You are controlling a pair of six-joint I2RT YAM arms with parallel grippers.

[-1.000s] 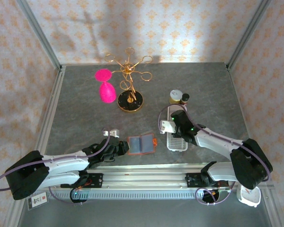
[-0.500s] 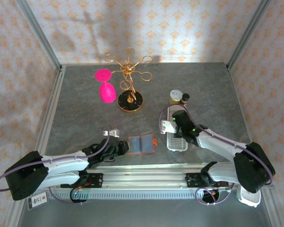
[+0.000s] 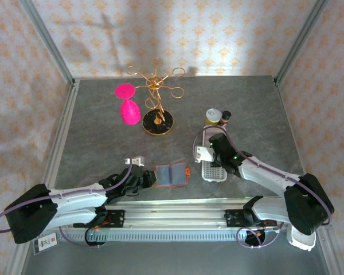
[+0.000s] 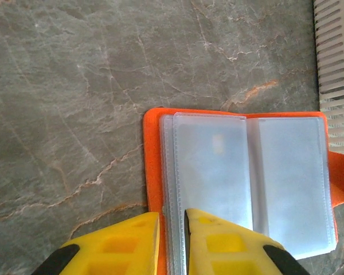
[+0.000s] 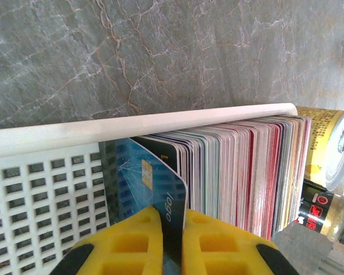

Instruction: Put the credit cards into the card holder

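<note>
the card holder (image 3: 171,174) lies open on the grey marbled bench (image 3: 252,103), close to the front edge and between the two arms. its orange cover is underneath and the clear plastic pockets face up. the left fingers (image 4: 152,235) are around the left edge of the card holder (image 4: 241,172): the orange cover and the edges of the plastic pages sit in the narrow gap between them.

just to the right of the holder stands a white slotted tray (image 3: 214,173), long and narrow. the credit cards (image 5: 241,166) stand on edge inside it, packed tightly in one row in the far part of the tray (image 5: 46,189). at the end of this row one blue card (image 5: 155,183) leans a little away from the others. the right fingers (image 5: 155,235) are closed on this blue card and pinch it by the edge nearest to the wrist camera, while the card is in the tray.

behind the tray stands a jar (image 3: 213,117) with a yellow label, and a small dark bottle (image 3: 224,118) is just beside it. a gold wire stand (image 3: 157,103) and a pink hourglass-shaped object are further back on the bench, well apart from the holder.
</note>
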